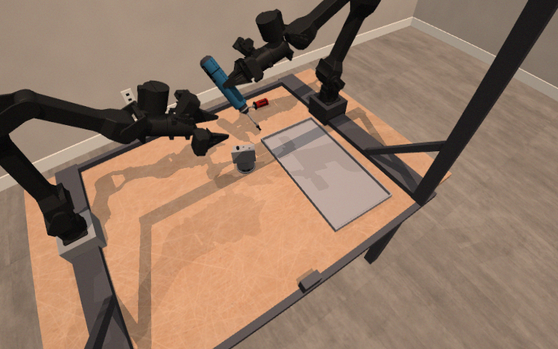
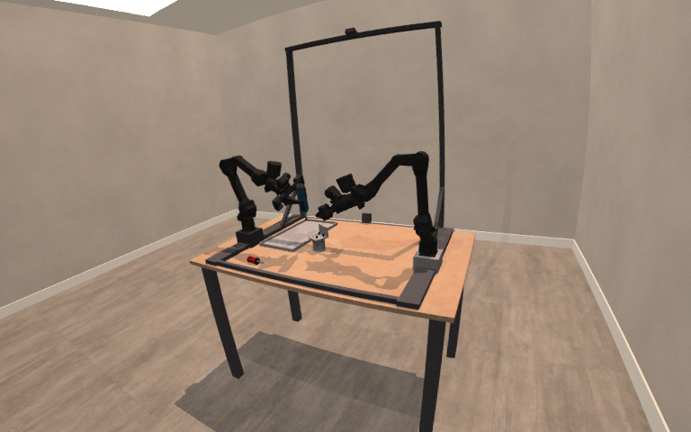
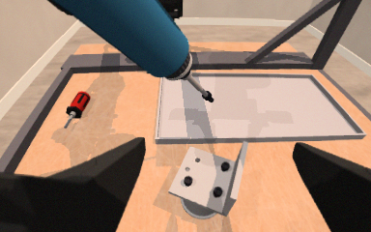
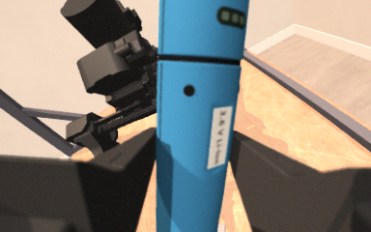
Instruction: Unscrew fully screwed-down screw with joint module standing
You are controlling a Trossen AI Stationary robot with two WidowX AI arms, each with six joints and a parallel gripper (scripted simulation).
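Note:
The joint module [image 1: 245,163] stands upright on the table, a grey cylinder with an L-shaped bracket [image 3: 209,178] on top. Three black screws [image 3: 217,191] and two empty holes show on the bracket in the left wrist view. My left gripper [image 1: 211,127] is open and empty, raised to the left of the module and apart from it. My right gripper [image 1: 233,78] is shut on the blue electric screwdriver [image 1: 221,86], held tilted in the air with its bit [image 1: 254,122] pointing down toward the table behind the module. The barrel fills the right wrist view [image 4: 198,121].
A small red-handled screwdriver [image 1: 260,102] lies on the table near the back rail. A shallow grey tray [image 1: 324,171] lies to the right of the module. Dark frame rails border the table, and a tall post [image 1: 481,102] stands at the right.

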